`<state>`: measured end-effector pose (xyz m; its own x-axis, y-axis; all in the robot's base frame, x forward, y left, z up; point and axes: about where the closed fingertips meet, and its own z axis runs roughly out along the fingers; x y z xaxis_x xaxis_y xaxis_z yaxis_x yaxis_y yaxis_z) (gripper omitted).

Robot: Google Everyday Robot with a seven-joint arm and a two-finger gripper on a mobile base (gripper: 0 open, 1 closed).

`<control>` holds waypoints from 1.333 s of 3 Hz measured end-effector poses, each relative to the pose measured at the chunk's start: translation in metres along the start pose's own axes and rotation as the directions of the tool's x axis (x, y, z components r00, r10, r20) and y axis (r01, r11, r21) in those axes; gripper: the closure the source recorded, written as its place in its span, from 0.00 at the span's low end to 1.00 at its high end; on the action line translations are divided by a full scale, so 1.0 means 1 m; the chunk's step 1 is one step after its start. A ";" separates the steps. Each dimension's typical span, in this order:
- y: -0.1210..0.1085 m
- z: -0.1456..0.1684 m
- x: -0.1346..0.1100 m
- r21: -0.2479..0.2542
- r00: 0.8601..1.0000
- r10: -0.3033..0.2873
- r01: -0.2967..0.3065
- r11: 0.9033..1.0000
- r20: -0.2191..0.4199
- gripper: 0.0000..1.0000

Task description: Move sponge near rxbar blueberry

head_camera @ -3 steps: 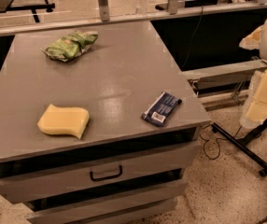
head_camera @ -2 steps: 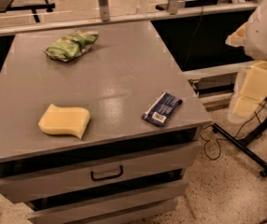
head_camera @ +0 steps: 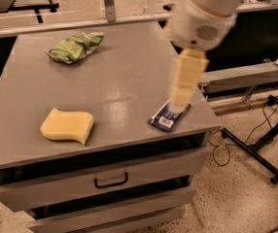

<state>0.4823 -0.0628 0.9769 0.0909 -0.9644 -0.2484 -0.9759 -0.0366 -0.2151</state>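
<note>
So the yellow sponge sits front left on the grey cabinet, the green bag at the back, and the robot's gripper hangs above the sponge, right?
Not quite: in the camera view the gripper hangs above the rxbar blueberry at the front right, not the sponge. The sponge and green bag lie where you say.

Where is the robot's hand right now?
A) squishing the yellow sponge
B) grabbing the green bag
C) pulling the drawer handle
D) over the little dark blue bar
D: the hand hangs right over the rxbar blueberry, well apart from the sponge, the green bag and the drawer handle.
</note>
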 end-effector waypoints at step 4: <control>0.010 0.143 -0.168 -0.150 0.996 -0.050 0.038 0.988 -0.077 0.00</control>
<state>0.4852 0.1362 0.8815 0.1239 -0.9787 -0.1639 -0.9904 -0.1119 -0.0807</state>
